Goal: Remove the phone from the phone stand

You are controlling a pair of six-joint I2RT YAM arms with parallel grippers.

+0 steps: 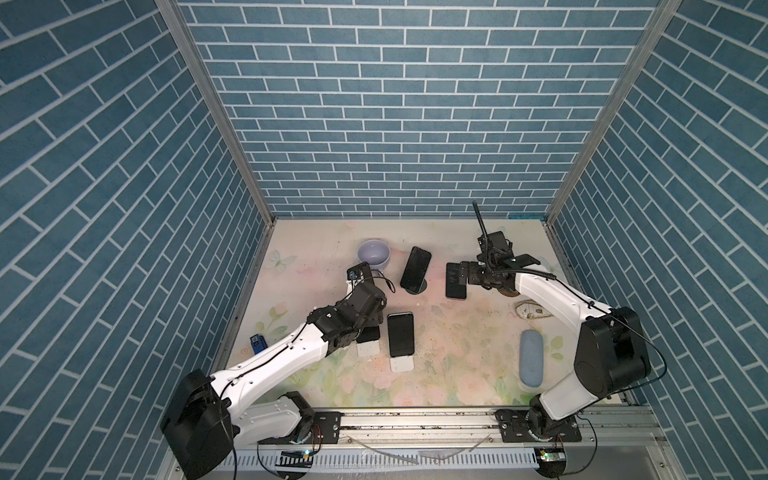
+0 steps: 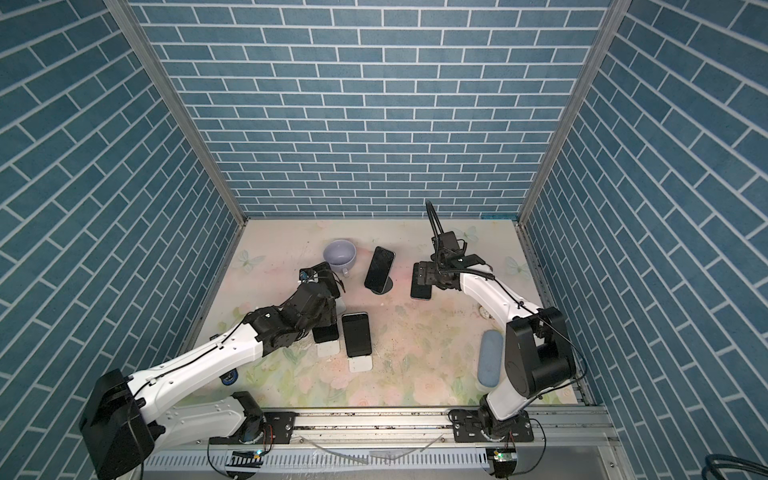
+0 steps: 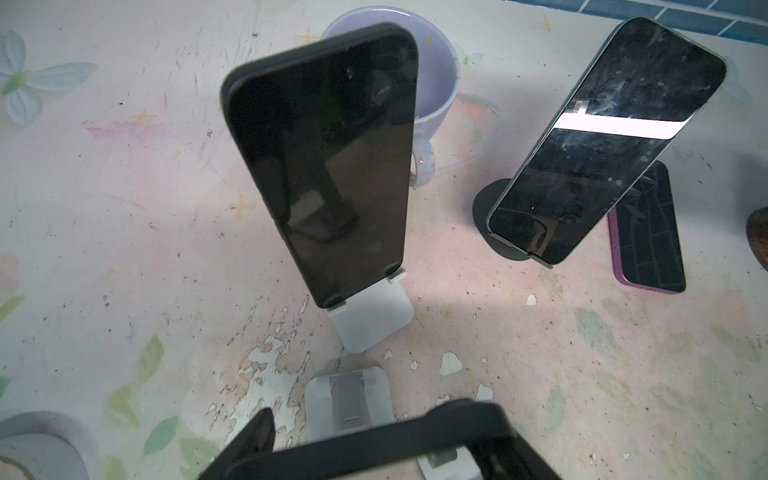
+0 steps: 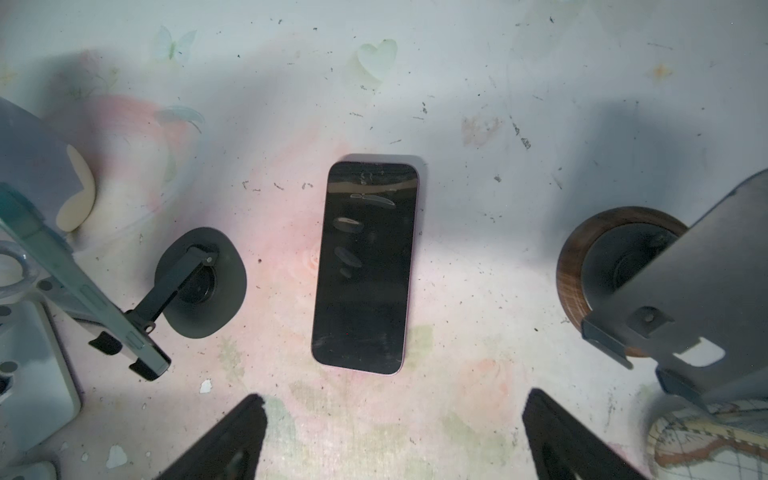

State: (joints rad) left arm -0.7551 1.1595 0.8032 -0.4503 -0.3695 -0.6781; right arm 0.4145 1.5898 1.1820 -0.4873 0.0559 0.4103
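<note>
Phone (image 1: 369, 334) on white stand (image 1: 368, 350), nearer the front than the one by cup (image 1: 380, 262), is gripped across its width by left gripper (image 3: 378, 432). If lifted crooked, stand could be dragged up or neighbouring phone (image 1: 401, 340) knocked. Right gripper (image 4: 395, 399) is held wide open, right of cup.

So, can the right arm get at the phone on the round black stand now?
Probably yes: the right claw is open and empty above a flat phone, the stand with its phone is just beside, and nothing lies between.
</note>
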